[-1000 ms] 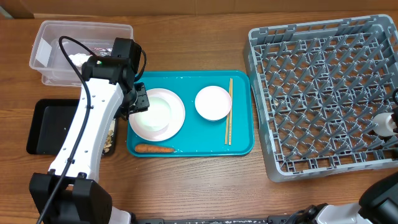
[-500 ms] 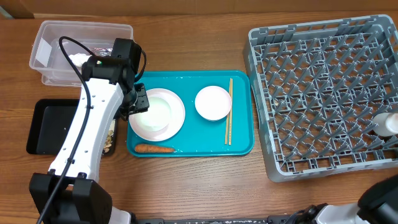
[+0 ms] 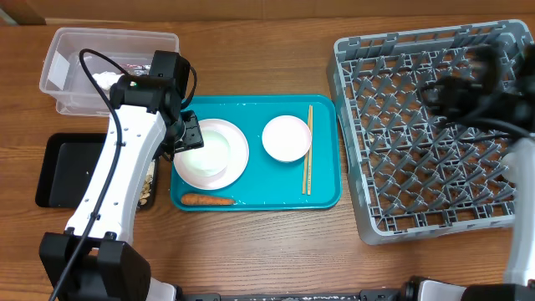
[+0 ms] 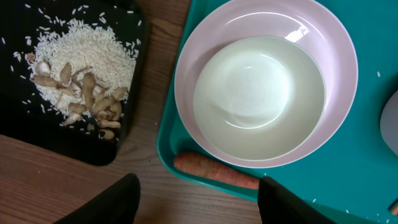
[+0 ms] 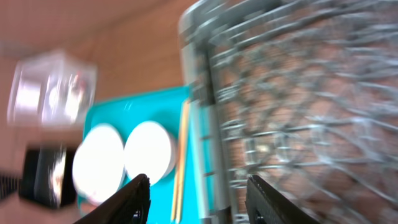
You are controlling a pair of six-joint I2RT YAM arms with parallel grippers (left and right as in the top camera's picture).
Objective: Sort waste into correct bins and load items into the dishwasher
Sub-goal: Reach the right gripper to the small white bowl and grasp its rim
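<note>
My left gripper (image 3: 185, 134) hangs open and empty over the left edge of the teal tray. In the left wrist view it (image 4: 196, 208) is well above the wood, beside the orange carrot (image 4: 214, 173), which lies in front of a white bowl (image 4: 261, 93). That bowl (image 3: 209, 150) sits on the plate. A second bowl (image 3: 287, 138) and the chopsticks (image 3: 308, 150) lie further right. The carrot (image 3: 207, 200) lies at the tray's front edge. My right gripper (image 3: 436, 94), blurred, is open and empty over the grey rack (image 3: 435, 201). The small cup is partly in view.
The clear tub (image 3: 63, 50) at the back left holds white tissue (image 3: 104, 79). The black tray (image 3: 63, 171) holds rice scraps (image 4: 81, 62). The right wrist view is blurred but shows the rack (image 5: 292, 93), chopsticks (image 5: 181, 149) and both white dishes.
The right arm has swung in from the right edge to over the rack's back half, moving fast. The left arm and the things on the tray have not moved.
</note>
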